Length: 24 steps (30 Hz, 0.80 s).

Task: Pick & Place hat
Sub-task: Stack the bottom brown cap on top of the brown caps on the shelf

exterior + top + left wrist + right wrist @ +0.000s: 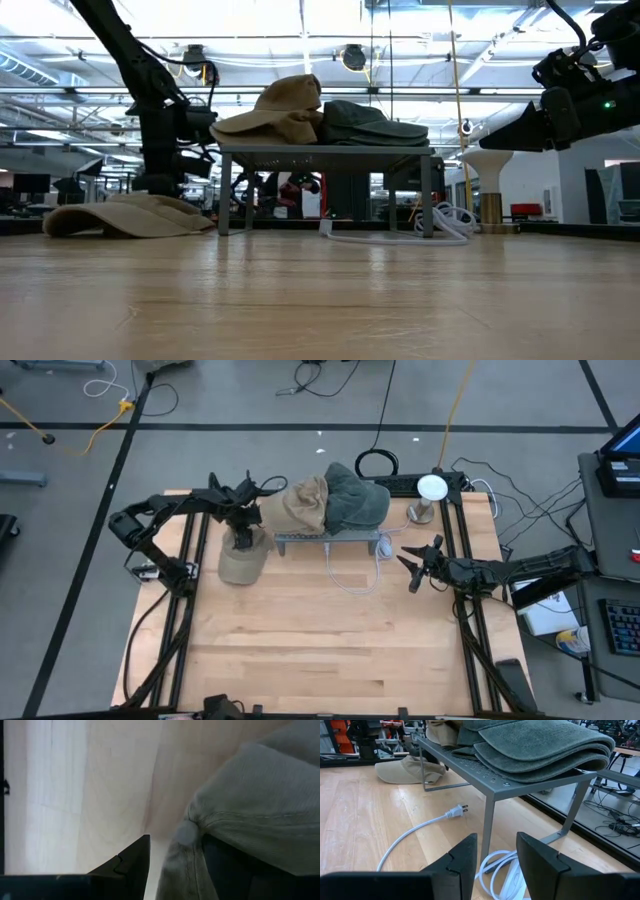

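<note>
A tan hat (243,563) lies flat on the table by its brim and crown, left of a grey metal rack (330,542). The same hat shows in the low view (130,215) and in the left wrist view (260,795). My left gripper (241,538) stands on its crown, pointing down, with its fingers apart (176,839). A second tan hat (303,503) and a green hat (355,500) rest on the rack's top. My right gripper (412,565) hovers open right of the rack, facing it (496,840), and touches nothing. My left gripper comes from above onto the tan hat's crown beside its top button (186,832). A ridge of cloth (182,870) runs between the two fingers. One finger (225,865) lies against the cloth; a strip of table shows between the other finger (132,865) and the cloth. The hat stays flat on the table.
A white power cord (355,575) with its plug (457,811) loops on the table under and in front of the rack. A white round-topped stand (430,490) sits at the far right corner. Bare wood spreads across the table's near half.
</note>
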{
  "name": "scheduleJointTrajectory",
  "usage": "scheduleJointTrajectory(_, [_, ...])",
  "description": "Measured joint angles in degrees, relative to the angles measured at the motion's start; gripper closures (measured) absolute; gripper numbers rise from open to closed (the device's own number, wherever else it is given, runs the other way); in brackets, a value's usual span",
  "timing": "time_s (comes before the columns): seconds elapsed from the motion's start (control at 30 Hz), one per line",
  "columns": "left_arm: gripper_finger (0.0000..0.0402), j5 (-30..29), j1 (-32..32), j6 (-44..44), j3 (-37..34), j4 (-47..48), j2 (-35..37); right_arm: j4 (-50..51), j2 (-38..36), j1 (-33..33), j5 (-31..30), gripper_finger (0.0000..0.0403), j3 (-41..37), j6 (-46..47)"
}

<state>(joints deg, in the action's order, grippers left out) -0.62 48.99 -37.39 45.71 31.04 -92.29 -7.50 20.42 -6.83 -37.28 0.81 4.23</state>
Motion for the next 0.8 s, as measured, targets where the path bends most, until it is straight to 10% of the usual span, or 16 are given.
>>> scheduleJointTrajectory(0.2, [0.0229,4.21,1.27,1.59,-0.08,-1.42,-0.16,0.02,0.01,0.0,-0.02,0.0273,0.01,0.0])
scheduleJointTrajectory(0.5, [0.0388,9.5,3.29,6.54,-1.7,-2.62,-0.19,0.02,0.0,0.0,-0.02,0.0273,0.01,0.0])
scheduleJointTrajectory(0.8, [0.0394,9.77,3.31,9.76,-5.11,-4.51,1.34,0.02,-0.02,0.0,-0.04,0.0273,-0.01,0.0])
